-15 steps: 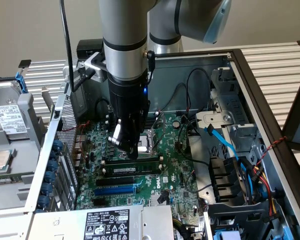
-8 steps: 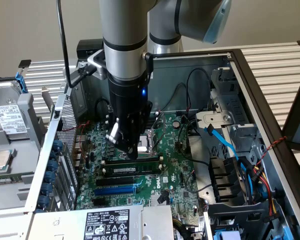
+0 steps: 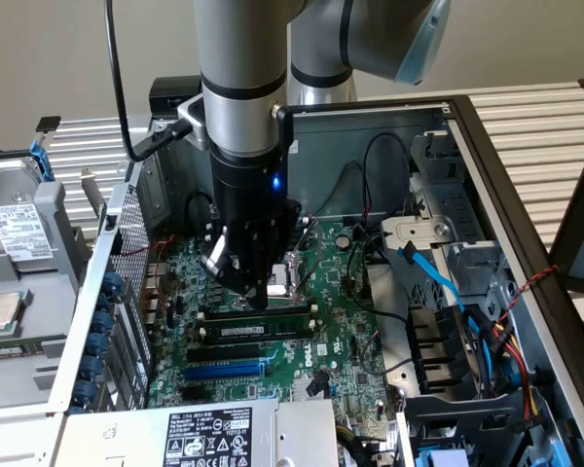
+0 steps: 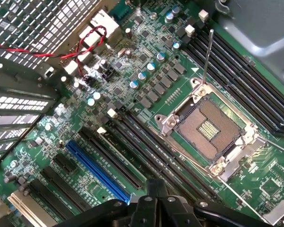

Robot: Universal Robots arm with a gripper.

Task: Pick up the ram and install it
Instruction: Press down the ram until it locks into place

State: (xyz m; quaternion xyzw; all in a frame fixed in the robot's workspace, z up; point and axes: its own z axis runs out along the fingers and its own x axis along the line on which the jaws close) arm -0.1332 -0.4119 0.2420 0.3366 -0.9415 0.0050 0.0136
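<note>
- The arm reaches straight down into the open computer case (image 3: 526,243); its gripper (image 3: 256,297) hangs low over the motherboard (image 3: 346,341), jaws pressed together with nothing between them.
- One ram (image 3: 263,329) sits in a slot just below the fingertips.
- One blue expansion slot (image 4: 98,172) and one empty processor socket (image 4: 209,128) show.

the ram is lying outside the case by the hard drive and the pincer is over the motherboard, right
Not quite. The ram is inside the case, lying along the black slots on the motherboard, close under the pincer. The exterior view shows it. The pincer is over the motherboard, as you said.
</note>
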